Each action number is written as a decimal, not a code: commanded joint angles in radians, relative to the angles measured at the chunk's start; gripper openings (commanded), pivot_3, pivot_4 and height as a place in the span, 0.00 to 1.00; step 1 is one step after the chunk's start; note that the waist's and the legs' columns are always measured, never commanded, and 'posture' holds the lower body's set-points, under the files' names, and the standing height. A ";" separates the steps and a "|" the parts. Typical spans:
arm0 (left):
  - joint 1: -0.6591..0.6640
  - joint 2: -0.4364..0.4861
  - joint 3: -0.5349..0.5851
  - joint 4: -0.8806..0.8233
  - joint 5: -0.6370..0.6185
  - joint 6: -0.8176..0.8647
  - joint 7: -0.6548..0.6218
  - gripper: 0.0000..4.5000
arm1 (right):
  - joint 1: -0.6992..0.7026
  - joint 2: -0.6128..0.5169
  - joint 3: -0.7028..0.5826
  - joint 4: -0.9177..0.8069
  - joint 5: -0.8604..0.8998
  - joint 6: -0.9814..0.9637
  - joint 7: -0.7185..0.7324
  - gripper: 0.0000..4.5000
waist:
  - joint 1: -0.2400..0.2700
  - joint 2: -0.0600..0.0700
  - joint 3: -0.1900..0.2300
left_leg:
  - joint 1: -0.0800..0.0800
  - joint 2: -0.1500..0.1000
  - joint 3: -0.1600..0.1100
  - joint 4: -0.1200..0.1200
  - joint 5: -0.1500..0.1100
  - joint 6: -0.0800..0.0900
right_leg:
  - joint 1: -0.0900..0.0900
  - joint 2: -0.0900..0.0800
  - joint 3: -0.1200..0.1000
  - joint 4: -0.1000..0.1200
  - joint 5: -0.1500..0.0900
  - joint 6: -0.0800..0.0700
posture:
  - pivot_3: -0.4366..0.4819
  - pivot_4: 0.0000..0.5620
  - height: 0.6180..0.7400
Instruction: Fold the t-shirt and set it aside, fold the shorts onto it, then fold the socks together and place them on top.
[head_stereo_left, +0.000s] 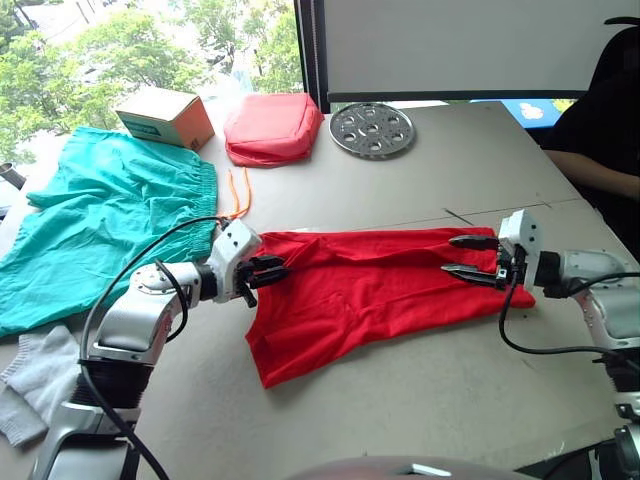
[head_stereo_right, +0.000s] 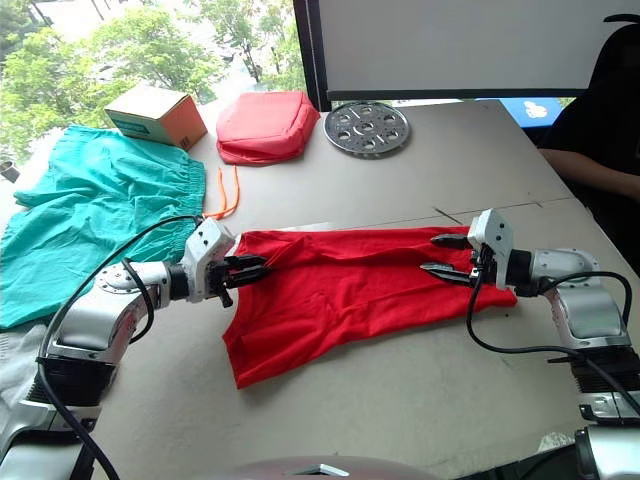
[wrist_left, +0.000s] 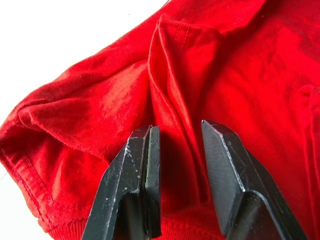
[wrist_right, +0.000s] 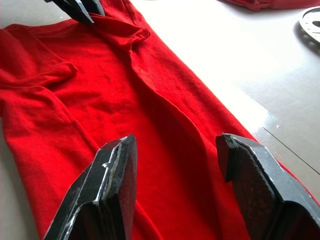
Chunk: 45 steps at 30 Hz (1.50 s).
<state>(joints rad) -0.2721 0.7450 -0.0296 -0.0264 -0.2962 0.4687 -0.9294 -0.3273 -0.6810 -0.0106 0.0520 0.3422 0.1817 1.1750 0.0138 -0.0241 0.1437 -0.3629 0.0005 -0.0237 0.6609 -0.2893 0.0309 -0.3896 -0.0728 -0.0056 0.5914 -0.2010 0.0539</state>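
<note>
The red t-shirt (head_stereo_left: 370, 290) lies stretched left to right across the middle of the table, partly folded lengthwise. My left gripper (head_stereo_left: 275, 272) is at its left end, open, and a raised fold of the shirt (wrist_left: 170, 90) runs between the two fingers (wrist_left: 142, 170). At the shirt's right end, my right gripper (head_stereo_left: 465, 257) is open just above the fabric, fingers pointing left along it. The teal shorts (head_stereo_left: 100, 220) lie spread at the far left with the orange drawstring (head_stereo_left: 238, 195) trailing out. The grey socks (head_stereo_left: 35, 385) lie at the near left edge.
A cardboard box (head_stereo_left: 165, 117), a salmon padded pouch (head_stereo_left: 272, 128) and a round perforated metal disc (head_stereo_left: 371, 129) stand along the table's back. A person in black (head_stereo_left: 600, 130) sits at the far right with an arm on the table.
</note>
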 joint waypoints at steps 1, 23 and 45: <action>-0.020 -0.008 -0.017 0.012 0.039 -0.071 -0.002 0.33 | 0.005 -0.010 -0.031 -0.032 0.021 -0.049 0.015 0.60 | 0.000 0.000 0.000 | 0.000 0.000 0.000 0.000 0.000 0.000 | 0.000 0.000 0.000 0.000 0.000 0.000 | 0.48 0.27 1.00; 0.120 0.054 0.009 0.015 0.082 -0.466 -0.215 0.08 | 0.001 -0.020 -0.021 0.023 -0.004 -0.073 0.001 0.62 | 0.002 0.001 0.000 | 0.000 0.001 0.001 -0.001 0.000 0.000 | -0.001 -0.002 0.000 0.000 0.000 -0.001 | 0.48 0.27 1.00; -0.140 0.005 -0.013 0.171 0.022 -0.046 -0.052 0.50 | -0.195 -0.038 0.091 0.395 -0.267 0.052 -0.160 0.08 | -0.006 0.000 0.000 | 0.000 -0.004 0.001 -0.001 0.000 0.000 | 0.000 0.002 -0.001 0.000 0.002 0.001 | 0.48 0.27 1.00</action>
<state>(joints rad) -0.4000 0.7449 -0.0261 0.1313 -0.3128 0.4317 -0.9937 -0.5054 -0.6969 0.0789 0.4324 0.1031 0.2351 1.0303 0.0078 -0.0242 0.1433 -0.3621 -0.0037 -0.0230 0.6601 -0.2891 0.0309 -0.3896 -0.0709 -0.0063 0.5917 -0.1991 0.0556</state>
